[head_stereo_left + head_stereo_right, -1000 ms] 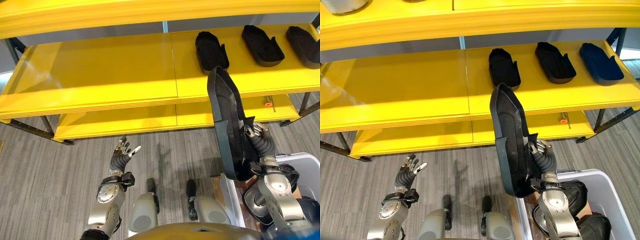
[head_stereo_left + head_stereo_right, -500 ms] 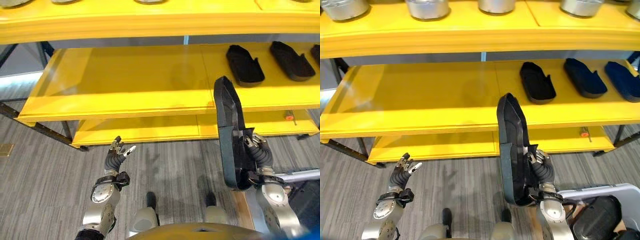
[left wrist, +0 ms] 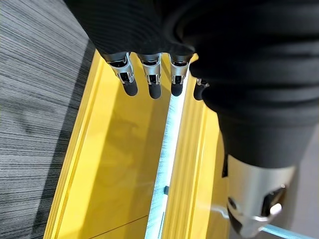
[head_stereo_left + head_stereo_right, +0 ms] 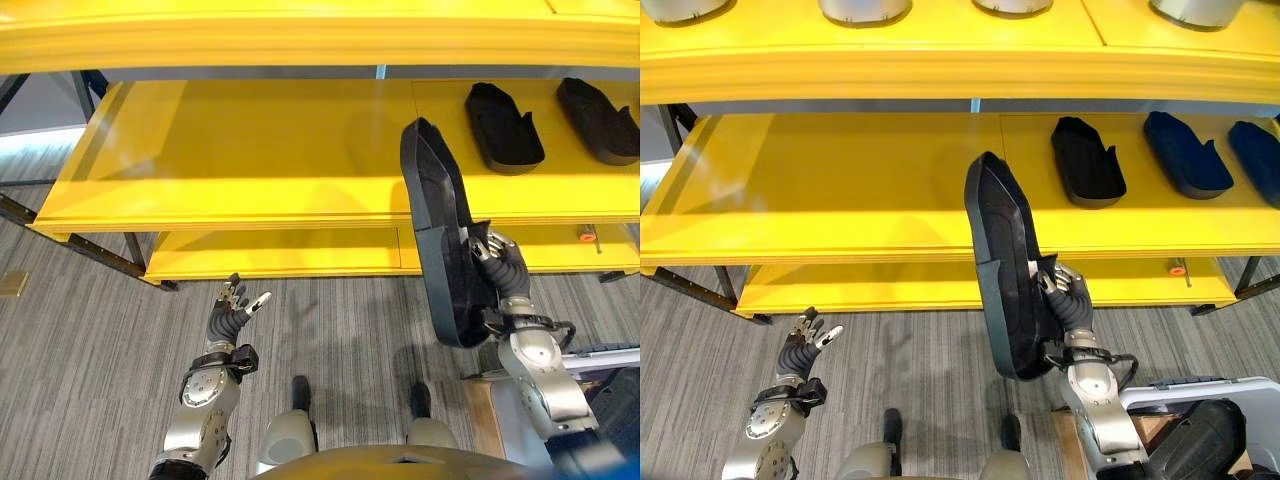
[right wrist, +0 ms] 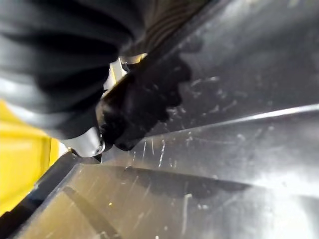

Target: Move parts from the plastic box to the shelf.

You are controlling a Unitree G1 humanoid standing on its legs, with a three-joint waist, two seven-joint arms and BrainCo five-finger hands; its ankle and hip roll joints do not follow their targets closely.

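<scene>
I've got the black part (image 4: 1002, 270) clamped upright in the right hand (image 4: 1068, 300), in front of the shelf (image 4: 840, 190), left hand (image 4: 800, 345) spread & idle; next: lay it beside the parts (image 4: 1088, 160) already there.

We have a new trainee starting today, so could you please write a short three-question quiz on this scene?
1. True or false: the left robot hand holds a part.
2. Which robot hand grips the long black part? A) left B) right
3. How many black parts lie on the yellow shelf in the right eye view?

Key: 1. False; it is open, over the floor. 2. B, the right robot hand. 3. Three.
</scene>
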